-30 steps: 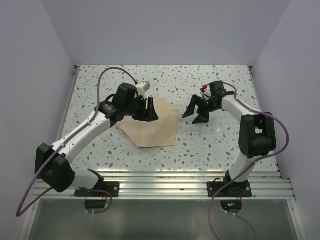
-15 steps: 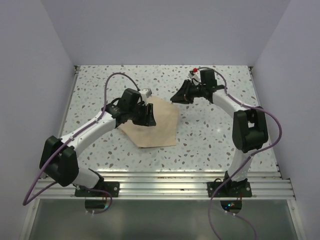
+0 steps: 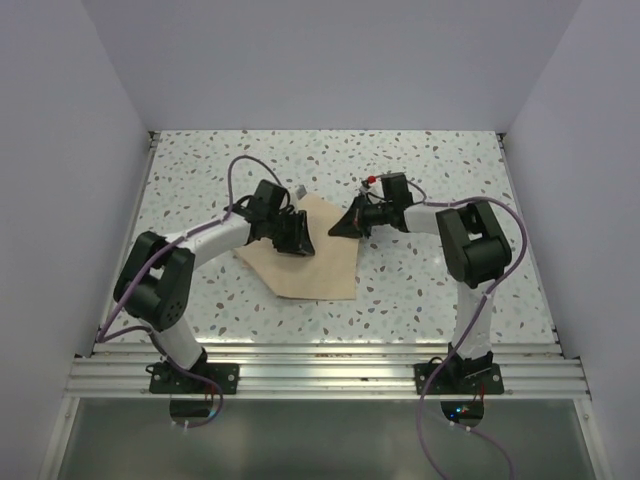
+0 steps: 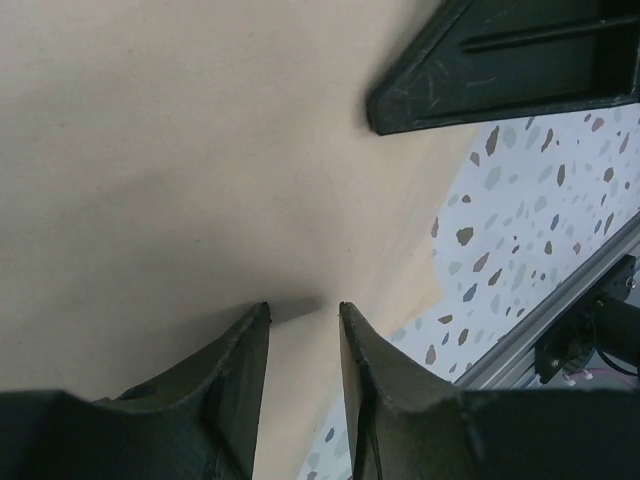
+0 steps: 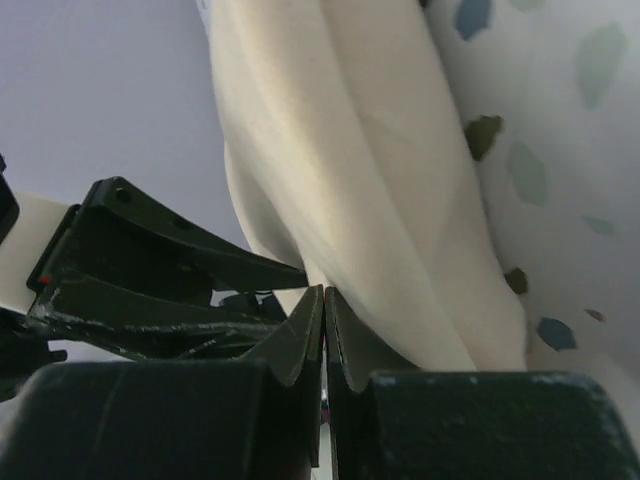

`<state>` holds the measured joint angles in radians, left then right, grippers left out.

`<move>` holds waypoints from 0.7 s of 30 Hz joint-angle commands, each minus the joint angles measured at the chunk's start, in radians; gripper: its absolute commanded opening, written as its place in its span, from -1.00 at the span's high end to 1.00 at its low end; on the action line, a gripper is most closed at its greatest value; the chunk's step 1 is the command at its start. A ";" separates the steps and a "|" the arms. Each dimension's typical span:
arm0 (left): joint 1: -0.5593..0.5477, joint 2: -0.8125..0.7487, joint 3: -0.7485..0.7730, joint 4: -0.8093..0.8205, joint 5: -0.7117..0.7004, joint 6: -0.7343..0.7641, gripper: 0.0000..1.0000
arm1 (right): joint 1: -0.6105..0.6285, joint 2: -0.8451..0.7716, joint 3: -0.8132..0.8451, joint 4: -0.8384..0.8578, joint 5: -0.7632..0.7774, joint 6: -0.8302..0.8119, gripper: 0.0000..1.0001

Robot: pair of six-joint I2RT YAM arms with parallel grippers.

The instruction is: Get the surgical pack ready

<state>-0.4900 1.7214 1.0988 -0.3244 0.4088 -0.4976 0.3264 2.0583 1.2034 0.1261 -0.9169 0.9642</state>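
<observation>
The surgical pack shows only as a tan fabric sheet (image 3: 318,268) (image 4: 200,150) (image 5: 370,180), folded and lying on the speckled table. No instruments or gauze are in view. My left gripper (image 3: 299,238) (image 4: 302,308) rests on the sheet's middle. Its jaws stand open a finger's width apart, tips touching the cloth with a small crease between them. My right gripper (image 3: 338,228) (image 5: 324,290) lies low at the sheet's upper right edge. It is shut, and the cloth's edge runs into its closed tips.
The speckled table (image 3: 430,290) spreads right of the sheet and behind it. A metal rail (image 3: 320,365) (image 4: 560,330) runs along the near edge. White walls close in the back and both sides. The two grippers face each other a short way apart over the sheet.
My right gripper has swung left and down to the sheet's right edge and closed there. My left gripper's jaws have narrowed, and its arm has folded in closer over the sheet.
</observation>
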 commanded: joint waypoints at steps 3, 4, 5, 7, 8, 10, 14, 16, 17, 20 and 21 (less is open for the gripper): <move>0.027 -0.123 -0.042 -0.065 -0.036 0.040 0.23 | -0.049 -0.032 -0.015 0.026 -0.034 -0.079 0.92; 0.027 -0.144 -0.039 -0.088 -0.050 0.050 0.16 | -0.053 -0.050 0.031 -0.114 -0.021 -0.185 0.92; 0.025 -0.187 -0.034 -0.141 -0.088 0.066 0.10 | -0.055 -0.058 0.059 -0.209 0.039 -0.244 0.92; 0.011 -0.230 -0.011 -0.195 -0.138 0.083 -0.07 | -0.053 -0.079 0.125 -0.446 0.110 -0.359 0.86; -0.001 -0.270 -0.001 -0.250 -0.219 0.099 -0.11 | -0.053 -0.107 0.127 -0.477 0.128 -0.373 0.83; -0.045 -0.304 0.018 -0.294 -0.309 0.102 -0.16 | -0.055 -0.138 0.113 -0.508 0.133 -0.383 0.66; -0.156 -0.335 0.006 -0.346 -0.557 0.087 -0.22 | -0.056 -0.210 0.084 -0.522 0.141 -0.375 0.22; -0.254 -0.310 0.013 -0.381 -0.676 0.083 -0.27 | -0.056 -0.234 0.078 -0.545 0.144 -0.390 0.02; -0.293 -0.281 0.016 -0.387 -0.718 0.076 -0.29 | -0.058 -0.240 0.076 -0.555 0.147 -0.401 -0.02; -0.421 -0.200 0.041 -0.436 -0.864 0.041 -0.29 | -0.061 -0.280 0.045 -0.585 0.168 -0.427 -0.08; -0.458 -0.175 0.052 -0.447 -0.886 0.037 -0.29 | -0.062 -0.303 0.030 -0.582 0.171 -0.429 -0.10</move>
<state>-0.8734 1.4796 1.1076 -0.6834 -0.2554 -0.4343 0.2691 1.8248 1.2686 -0.3916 -0.7750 0.5831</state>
